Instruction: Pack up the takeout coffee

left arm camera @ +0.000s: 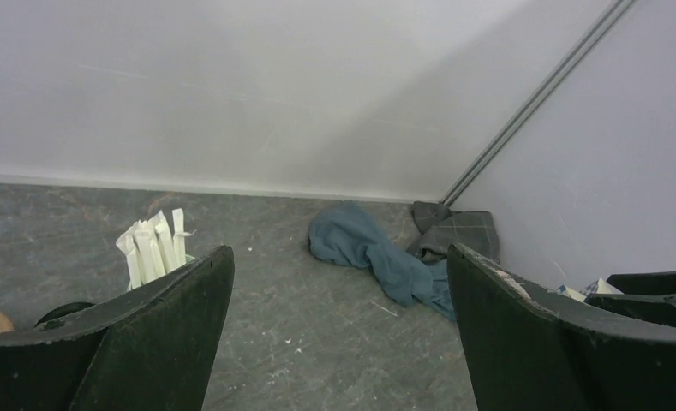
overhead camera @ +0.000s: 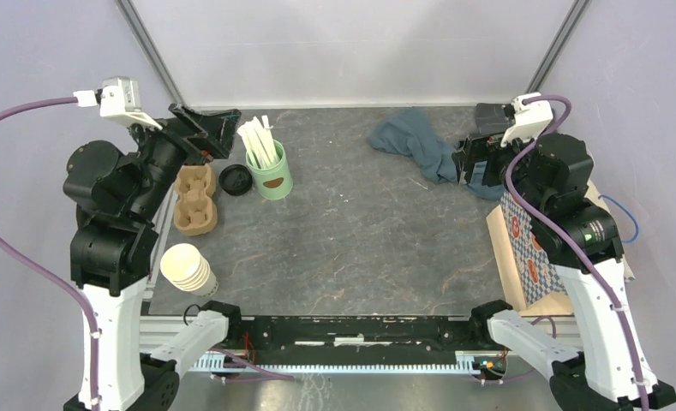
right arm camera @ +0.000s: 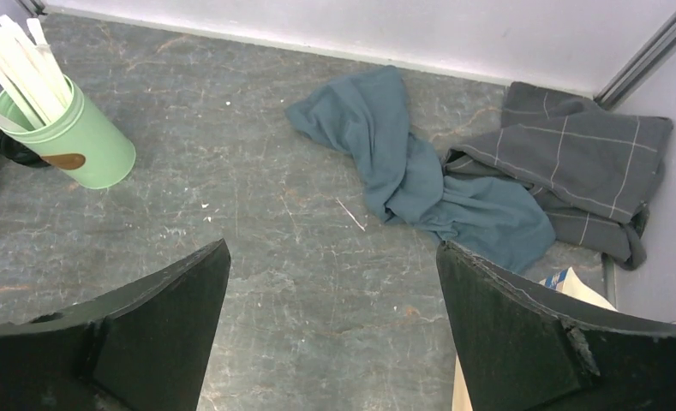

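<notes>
Left tool (left arm camera: 338, 253): jaws wide, nothing between them. It is raised and aimed at the far wall. Right tool (right arm camera: 332, 247): also wide and empty, hanging over the blue cloth (overhead camera: 411, 141) at the far right.

Risks from here:
- The loose black lid lies in a tight slot, with the carrier (overhead camera: 195, 199) just beside it on one side and the mug (overhead camera: 270, 175) of sticks just beside it on the other. A wide tool coming down could clip the mug or rake the sticks out.
- The stacked cups are paper, so too hard a squeeze may buckle the wall.
- A grip on the lid alone will lift no cup, since none is under it.

Position: the lid is on the worktop at far left, below the left tool and a little nearer the bases. The left wrist view shows only a dark sliver of lid past the left finger, so I need to pitch down before approaching. The right tool is well apart from the lid, across the worktop.

Destination is probably the carrier, though I cannot tell for sure.
</notes>
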`<state>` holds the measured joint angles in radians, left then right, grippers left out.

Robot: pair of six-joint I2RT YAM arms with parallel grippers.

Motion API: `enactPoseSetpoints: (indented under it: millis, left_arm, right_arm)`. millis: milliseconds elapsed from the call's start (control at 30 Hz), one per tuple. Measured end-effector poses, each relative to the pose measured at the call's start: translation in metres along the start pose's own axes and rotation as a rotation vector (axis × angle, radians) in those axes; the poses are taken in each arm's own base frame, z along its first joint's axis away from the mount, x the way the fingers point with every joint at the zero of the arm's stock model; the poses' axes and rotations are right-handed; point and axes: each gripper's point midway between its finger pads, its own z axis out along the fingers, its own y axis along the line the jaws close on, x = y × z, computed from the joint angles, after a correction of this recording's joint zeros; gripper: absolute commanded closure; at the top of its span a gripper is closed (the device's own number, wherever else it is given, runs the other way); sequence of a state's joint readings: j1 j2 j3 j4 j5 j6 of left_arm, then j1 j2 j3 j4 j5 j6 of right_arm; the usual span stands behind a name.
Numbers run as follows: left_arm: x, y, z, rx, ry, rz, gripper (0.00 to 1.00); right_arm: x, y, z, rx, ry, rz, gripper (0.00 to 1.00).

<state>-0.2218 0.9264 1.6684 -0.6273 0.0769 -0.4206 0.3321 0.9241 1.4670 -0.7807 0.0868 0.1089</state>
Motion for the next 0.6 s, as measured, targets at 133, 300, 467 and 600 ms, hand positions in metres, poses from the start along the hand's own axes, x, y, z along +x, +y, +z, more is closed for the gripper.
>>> enactPoseSetpoints:
  millis: [133, 300, 467, 600]
  left_arm:
    - [0.014, 0.011, 0.008, -0.044, 0.046, -0.017, 0.01]
    - [0.031, 0.024, 0.017, -0.095, 0.103, -0.046, 0.01]
    - [0.050, 0.033, 0.025, -0.131, 0.169, -0.078, 0.01]
    - [0.067, 0.039, 0.029, -0.162, 0.226, -0.110, 0.00]
  right_arm:
    - [0.006, -0.003, 0.005, -0.007, 0.024, 0.008, 0.02]
    - [0.008, 0.002, 0.005, -0.040, 0.025, 0.012, 0.02]
    - [0.012, 0.009, 0.004, -0.080, 0.031, 0.006, 0.02]
    - [0.017, 0.016, 0.003, -0.112, 0.035, 0.003, 0.02]
